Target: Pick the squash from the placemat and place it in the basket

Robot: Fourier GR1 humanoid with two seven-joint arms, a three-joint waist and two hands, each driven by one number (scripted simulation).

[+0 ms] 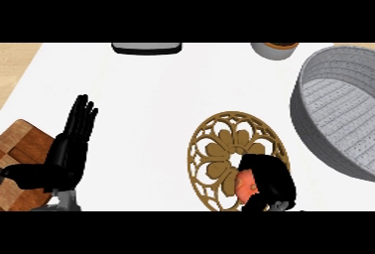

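The right hand [268,179] sits curled over the squash [247,185] on the lower right part of the placemat [219,149] — fingers wrapped round it, so only an orange patch shows at the hand's left side. Its long axis and pointing direction are hidden. The basket [316,130] lies just right of the placemat, up and to the right of the squash. The left hand [71,144] rests open, fingers up, well left of the placemat.

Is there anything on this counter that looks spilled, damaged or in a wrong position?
Nothing stands out. The squash lies on the placemat under the right hand, which curls round it. The basket stands at the right, undamaged.
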